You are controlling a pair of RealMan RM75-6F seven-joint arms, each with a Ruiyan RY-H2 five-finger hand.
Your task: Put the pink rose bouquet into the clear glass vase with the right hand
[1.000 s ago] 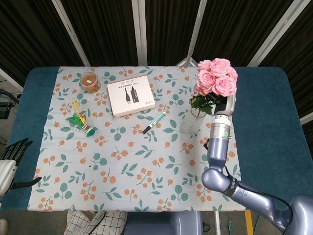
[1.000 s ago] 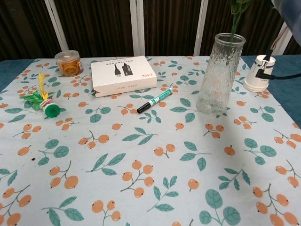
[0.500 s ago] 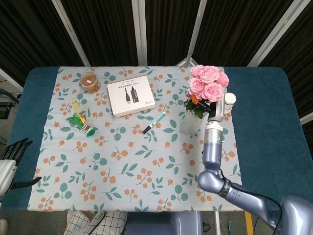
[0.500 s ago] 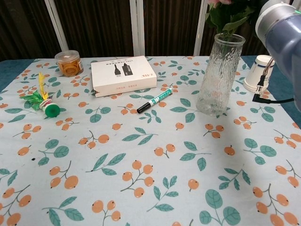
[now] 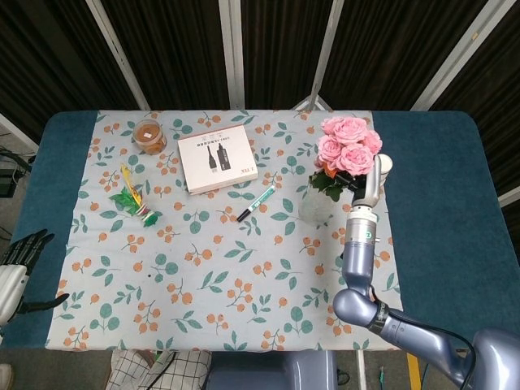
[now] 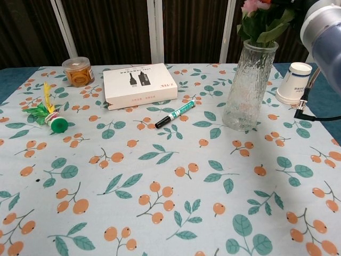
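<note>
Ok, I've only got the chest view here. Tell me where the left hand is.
Observer: The left hand is at the near left edge of the table, off the floral cloth, fingers apart, holding nothing.
Operator: Now give me the rose heads; my frame crops them.
Observer: The pink rose bouquet shows as a full cluster of blooms right over the mouth of the clear glass vase, with leaves at the rim.
Operator: Report the right hand's grip.
Observer: Holding the rose stems. The right hand is visible at the right side of the blooms, its forearm running up beside the vase.
</note>
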